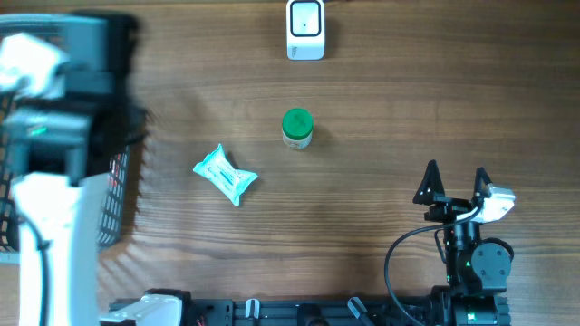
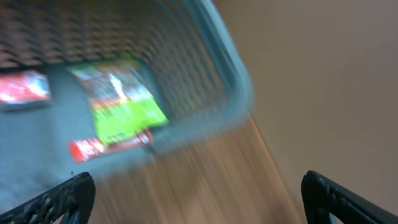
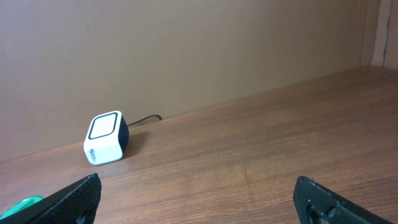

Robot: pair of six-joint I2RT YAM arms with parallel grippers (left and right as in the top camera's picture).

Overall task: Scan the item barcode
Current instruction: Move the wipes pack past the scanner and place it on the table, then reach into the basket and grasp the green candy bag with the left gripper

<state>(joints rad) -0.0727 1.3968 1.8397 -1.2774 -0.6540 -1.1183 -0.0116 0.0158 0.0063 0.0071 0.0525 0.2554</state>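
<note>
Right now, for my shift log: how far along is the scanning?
Partway, apparently: packets lie in the basket. In hand: nothing; left gripper and right gripper are open, empty. Left: jar and wipes on the table, apart from the scanner.

A dark wood-grain table [image 1: 381,208] runs back to a plain beige wall [image 3: 186,50], with soft, even light across both.

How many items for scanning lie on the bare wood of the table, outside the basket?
2. A jar with a green lid stands near the middle; a white and teal packet lies left of it. More lie in the basket, partly hidden.
</note>
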